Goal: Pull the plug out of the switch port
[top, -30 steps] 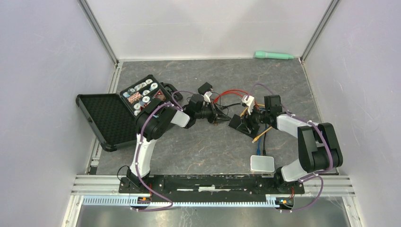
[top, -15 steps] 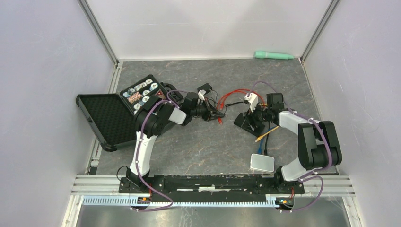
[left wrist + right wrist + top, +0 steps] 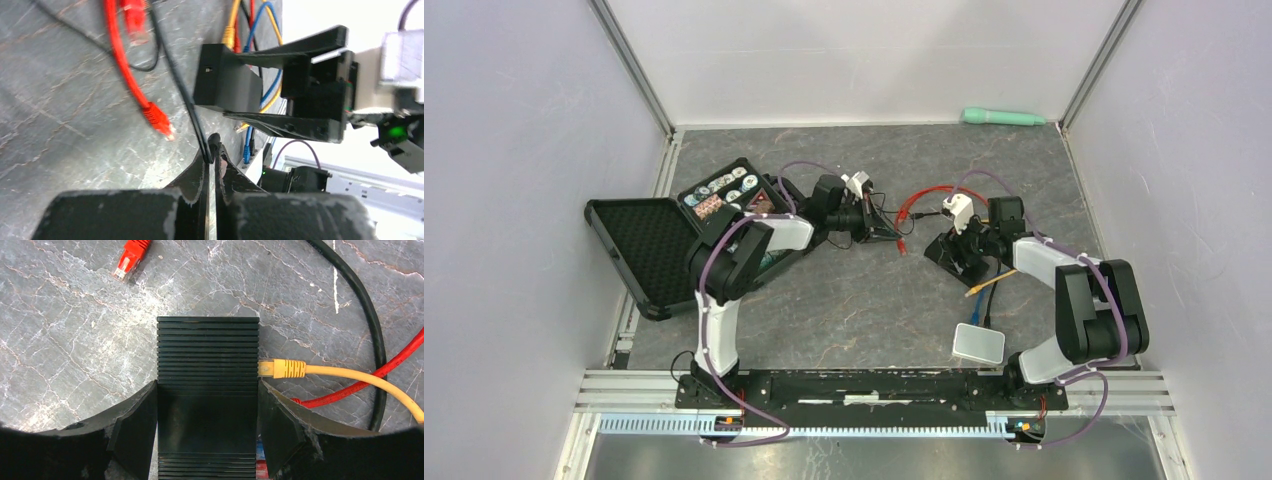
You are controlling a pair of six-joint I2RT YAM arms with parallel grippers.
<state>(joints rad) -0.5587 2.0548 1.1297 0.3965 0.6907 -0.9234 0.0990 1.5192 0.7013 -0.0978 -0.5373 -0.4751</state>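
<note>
The black ribbed switch (image 3: 207, 345) lies on the table between the fingers of my right gripper (image 3: 207, 386), which is shut on its sides; in the top view the switch (image 3: 946, 252) is right of centre. A yellow plug (image 3: 282, 368) sits in its right side. A red plug (image 3: 129, 260) lies loose on the table beyond it, and it also shows in the top view (image 3: 902, 245). My left gripper (image 3: 214, 149) is shut on a thin black cable (image 3: 182, 90), left of the switch (image 3: 227, 85). In the top view the left gripper (image 3: 884, 230) is apart from the switch.
An open black case (image 3: 654, 250) with tool bits lies at the left. A white box (image 3: 978, 345) sits near the right arm's base. A green tube (image 3: 1004, 117) lies at the back wall. A thick black cable (image 3: 370, 340) and red (image 3: 370, 376), yellow and blue cables trail right of the switch.
My left gripper has drawn back left and away from the switch, taking the thin black cable along. My right gripper has shifted slightly right with the switch. The red plug now lies free between them.
</note>
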